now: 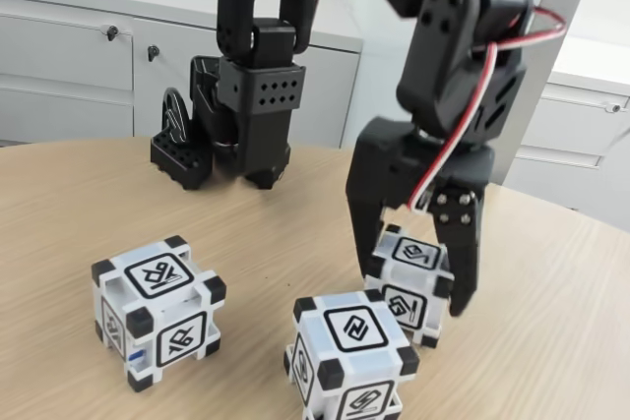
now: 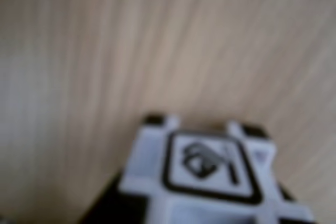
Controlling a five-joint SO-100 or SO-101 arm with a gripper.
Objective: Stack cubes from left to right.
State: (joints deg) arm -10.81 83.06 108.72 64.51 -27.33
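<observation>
Three white cubes with black corners stand on the round wooden table. In the fixed view the left cube [image 1: 157,310] sits apart at the front left. The middle cube [image 1: 351,353] is at the front edge. Just behind it to the right is the right cube [image 1: 417,254], resting on the table. My gripper [image 1: 411,289] is lowered over this right cube, open, with one black finger close on each side of it. The wrist view is blurred and looks down on the same cube [image 2: 205,169] at the bottom of the frame.
The arm's black base [image 1: 246,125] stands at the back of the table [image 1: 79,204]. Grey cabinets [image 1: 69,66] line the wall behind. The table's curved edge [image 1: 591,228] runs close on the right. Bare wood lies between the left and middle cubes.
</observation>
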